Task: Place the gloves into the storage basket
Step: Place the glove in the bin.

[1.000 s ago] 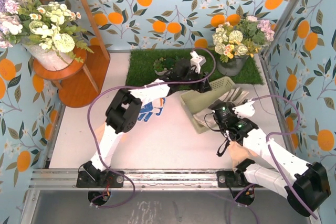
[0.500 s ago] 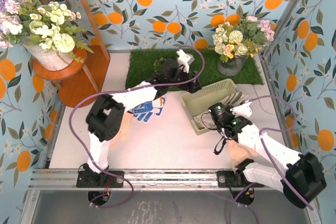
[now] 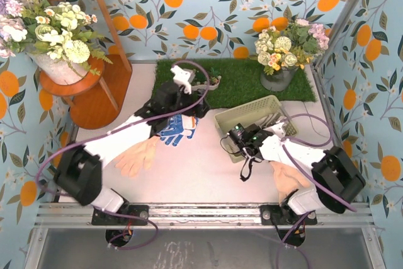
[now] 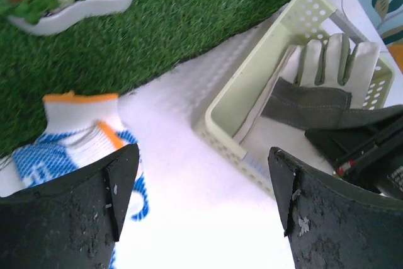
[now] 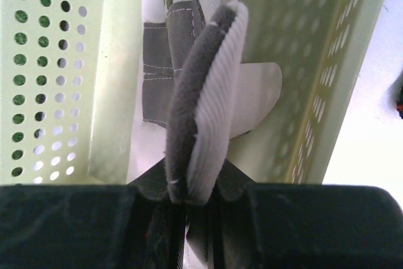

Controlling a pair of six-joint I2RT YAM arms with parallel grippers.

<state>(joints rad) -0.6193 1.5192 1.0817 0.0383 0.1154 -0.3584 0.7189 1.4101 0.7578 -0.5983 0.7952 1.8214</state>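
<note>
About a quarter done, by my reading. Of the four gloves, only the grey-and-cream work glove (image 4: 321, 89) is in the storage basket (image 3: 245, 106). It lies flat on the basket floor with its fingers toward the far right end. It is not let go yet: the right tool (image 5: 192, 187) is clamped tight on the folded cuff, which stands up between the jaws over the basket's near left end. Once that grip opens, the first glove counts as placed.

Three are left on the table (image 3: 201, 174). The blue-and-white glove (image 3: 178, 130) lies just left of the basket, its orange cuff toward the grass mat (image 3: 239, 80). One peach-tan glove (image 3: 137, 155) lies nearer and further left, well apart from the basket. The other peach-tan glove (image 3: 286, 179) is near the right arm's base and partly covered by it, so how it lies is hard to tell.

The left tool (image 4: 203, 155) is spread wide with nothing in it, over bare table between the blue-and-white glove and the basket. That glove looks like the likely next pick.

The gloves are limp and flat. The work glove looks thicker, with stitched grey panels and a ribbed cream cuff.
</note>
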